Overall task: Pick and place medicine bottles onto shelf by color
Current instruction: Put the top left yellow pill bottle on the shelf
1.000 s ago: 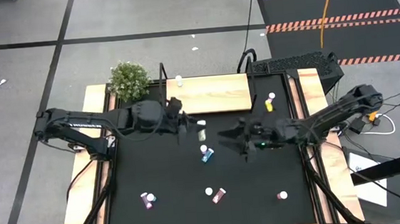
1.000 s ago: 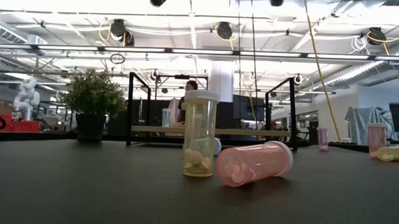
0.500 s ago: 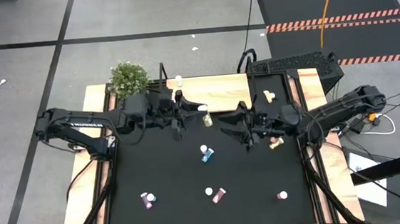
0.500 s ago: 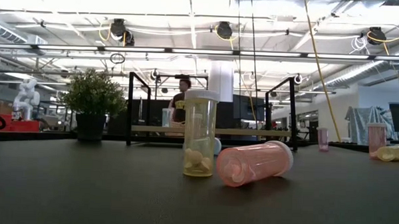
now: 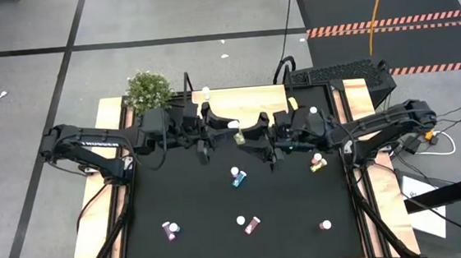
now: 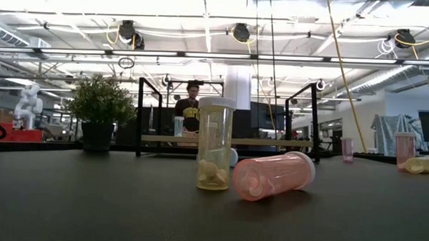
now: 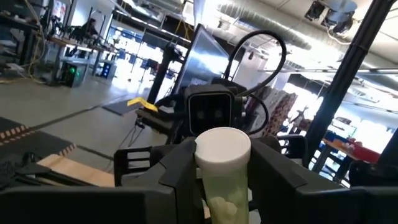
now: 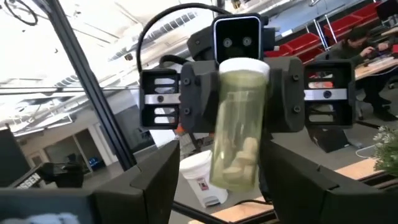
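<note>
While the left gripper [image 5: 232,129] pinches a green bottle [image 5: 234,125] at the shelf's [image 5: 249,103] six o'clock edge, the right gripper [image 5: 247,134] faces it, fingers spread.

Left pincer [image 5: 221,130] clamped, facing the spread right pincer [image 5: 251,134], both arms stretched inward.

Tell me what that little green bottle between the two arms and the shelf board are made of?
The green bottle looks like clear tinted plastic: pills show through it, under an opaque white cap. The shelf board seems pale unfinished wood, matte, on thin black uprights, probably metal.
</note>
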